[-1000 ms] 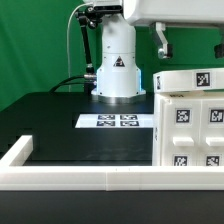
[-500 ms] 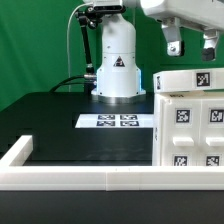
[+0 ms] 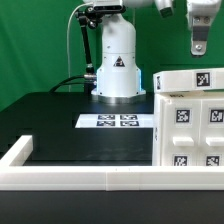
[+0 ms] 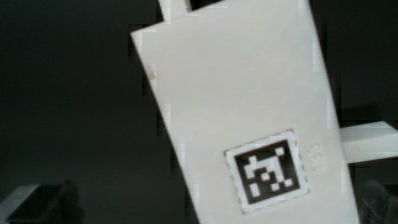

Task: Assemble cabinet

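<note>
Pincer (image 3: 209,44) wide open and empty, poised over the top block (image 3: 186,79) of the cabinet (image 3: 190,130), standing at the exterior view's right on the table (image 3: 60,112). Could clip the block's edge and shove it askew if lowered off-centre. Shifted further toward the exterior view's right than half a second ago.

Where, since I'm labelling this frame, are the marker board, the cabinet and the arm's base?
marker board (image 3: 118,121): exterior view, middle of its tag strip.
cabinet (image 3: 190,128): exterior view, tagged front face.
arm's base (image 3: 117,72): exterior view, white column near its warning sign.
</note>
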